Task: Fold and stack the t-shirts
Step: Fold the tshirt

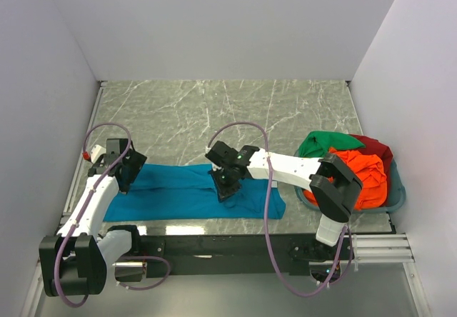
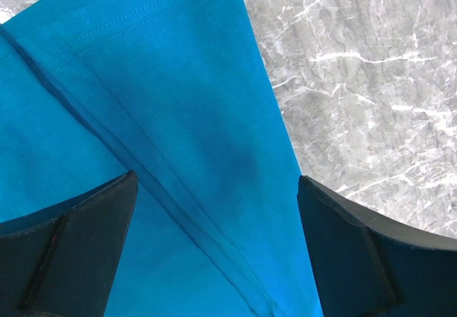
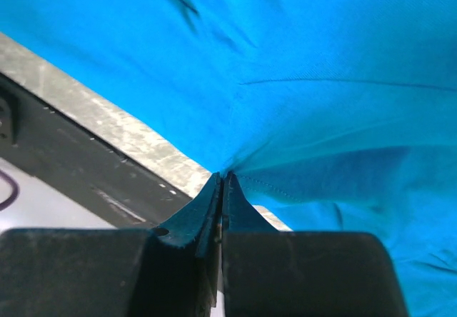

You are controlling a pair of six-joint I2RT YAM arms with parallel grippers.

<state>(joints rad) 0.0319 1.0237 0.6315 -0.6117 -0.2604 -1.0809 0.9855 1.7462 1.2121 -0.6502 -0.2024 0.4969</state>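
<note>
A teal-blue t-shirt point(image 1: 178, 188) lies flat on the marble table as a long folded strip near the front edge. My left gripper point(image 1: 127, 180) hovers over its left end, open, both dark fingers point(image 2: 78, 253) spread wide over the cloth point(image 2: 164, 103) with nothing between them. My right gripper point(image 1: 227, 192) is a little right of the strip's middle, shut on a pinch of the blue cloth point(image 3: 321, 81), which puckers towards the fingertips point(image 3: 223, 176). Orange-red point(image 1: 364, 174), green point(image 1: 325, 144) and dark red point(image 1: 375, 147) t-shirts are heaped in the basket on the right.
The teal-grey plastic basket point(image 1: 400, 197) stands at the right near corner. White walls close in the table on three sides. The table's near edge point(image 3: 107, 128) and the black rail below it run just under my right gripper.
</note>
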